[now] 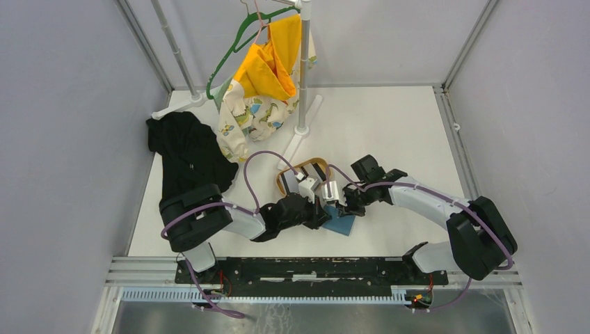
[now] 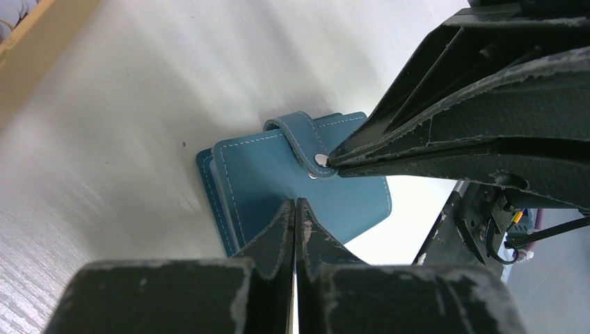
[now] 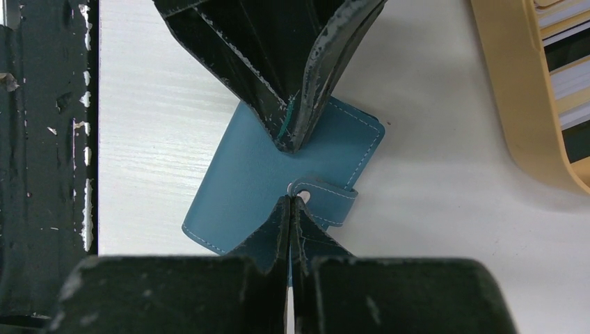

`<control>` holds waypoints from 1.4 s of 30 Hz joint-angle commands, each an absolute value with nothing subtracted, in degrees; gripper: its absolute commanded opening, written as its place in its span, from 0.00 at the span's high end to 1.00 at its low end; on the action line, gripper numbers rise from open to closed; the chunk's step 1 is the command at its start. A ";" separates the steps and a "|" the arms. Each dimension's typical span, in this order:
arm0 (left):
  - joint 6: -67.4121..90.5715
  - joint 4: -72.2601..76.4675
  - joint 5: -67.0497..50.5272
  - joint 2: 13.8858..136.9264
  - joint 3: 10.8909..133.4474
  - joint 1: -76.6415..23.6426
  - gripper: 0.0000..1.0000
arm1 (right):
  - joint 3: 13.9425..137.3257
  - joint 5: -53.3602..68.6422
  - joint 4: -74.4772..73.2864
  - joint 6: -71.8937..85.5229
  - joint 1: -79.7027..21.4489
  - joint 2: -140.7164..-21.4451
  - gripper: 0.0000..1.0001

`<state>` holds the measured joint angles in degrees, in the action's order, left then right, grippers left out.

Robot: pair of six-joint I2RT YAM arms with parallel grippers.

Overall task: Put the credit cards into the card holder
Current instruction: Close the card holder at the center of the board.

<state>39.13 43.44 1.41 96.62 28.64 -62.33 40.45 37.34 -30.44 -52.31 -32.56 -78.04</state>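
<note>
Fingers together on closed card holder (image 3: 236, 174), both left claw (image 2: 296, 205) and right claw (image 3: 291, 202); light, soft, probably best gripped at snap tab (image 3: 330, 202).

**Card holder shut on table, cards in tray**

The card holder (image 3: 243, 163) is a teal-blue wallet with pale stitching. It is folded shut, and its snap tab wraps over one edge, not fastened on the metal stud. It lies flat on the white table (image 3: 431, 243), skewed to the table's edge, near the oval tan tray (image 3: 515, 90). The credit cards (image 3: 567, 76) lie inside that tray, showing as white, black and grey stripes. Their count is unclear.
</note>
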 commanded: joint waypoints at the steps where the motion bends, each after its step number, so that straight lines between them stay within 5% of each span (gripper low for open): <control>1: 40.43 45.89 1.80 97.16 28.21 -62.12 0.98 | 40.23 37.53 -29.43 -52.42 -33.54 -76.73 1.00; 42: 40.52 46.47 0.84 96.77 27.83 -61.93 0.98 | 40.30 33.51 -32.26 -57.75 -38.06 -75.67 1.00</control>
